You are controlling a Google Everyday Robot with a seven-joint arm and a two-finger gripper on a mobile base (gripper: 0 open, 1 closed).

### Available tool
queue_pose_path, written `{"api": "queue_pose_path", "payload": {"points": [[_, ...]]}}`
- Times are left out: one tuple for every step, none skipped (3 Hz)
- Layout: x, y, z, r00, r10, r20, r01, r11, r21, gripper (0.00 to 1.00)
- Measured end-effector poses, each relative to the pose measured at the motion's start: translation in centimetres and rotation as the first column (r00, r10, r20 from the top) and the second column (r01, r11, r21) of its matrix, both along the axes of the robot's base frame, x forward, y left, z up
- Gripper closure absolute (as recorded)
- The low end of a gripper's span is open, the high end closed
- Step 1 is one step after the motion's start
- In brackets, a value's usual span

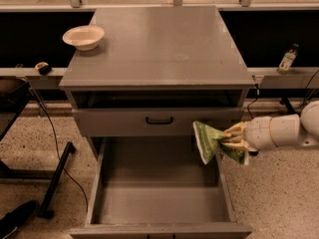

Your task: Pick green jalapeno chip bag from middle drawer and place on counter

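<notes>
The green jalapeno chip bag (208, 141) hangs in my gripper (232, 139), which is shut on the bag's middle. The white arm comes in from the right. The bag is lifted above the right wall of the open middle drawer (159, 193), whose flat grey floor is bare. It sits just below and in front of the closed drawer front with the black handle (159, 120). The counter (159, 44) is the grey cabinet top above.
A cream bowl (83, 36) stands on the counter's left edge. A small bottle (287, 59) stands on the ledge at the right. A black stand leg and cable (57, 168) lie on the speckled floor to the left.
</notes>
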State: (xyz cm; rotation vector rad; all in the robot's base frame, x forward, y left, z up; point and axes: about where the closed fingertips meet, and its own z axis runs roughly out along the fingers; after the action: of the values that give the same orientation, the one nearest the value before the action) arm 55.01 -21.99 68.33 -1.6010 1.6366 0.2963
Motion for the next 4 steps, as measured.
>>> {"api": "queue_pose_path", "payload": {"points": [[-0.5, -0.2, 5.8, 0.9906, 0.057, 0.124, -0.068, 0.994, 0.081, 1.00], [-1.5, -0.4, 12.8, 0.9676, 0.087, 0.237, -0.110, 0.990, 0.087, 1.00], [0.1, -0.4, 18.6, 0.9546, 0.092, 0.283, -0.099, 0.995, 0.010, 1.00], [4.1, 1.7, 22.9, 0.9568, 0.074, 0.281, -0.039, 0.991, -0.129, 1.00]]}}
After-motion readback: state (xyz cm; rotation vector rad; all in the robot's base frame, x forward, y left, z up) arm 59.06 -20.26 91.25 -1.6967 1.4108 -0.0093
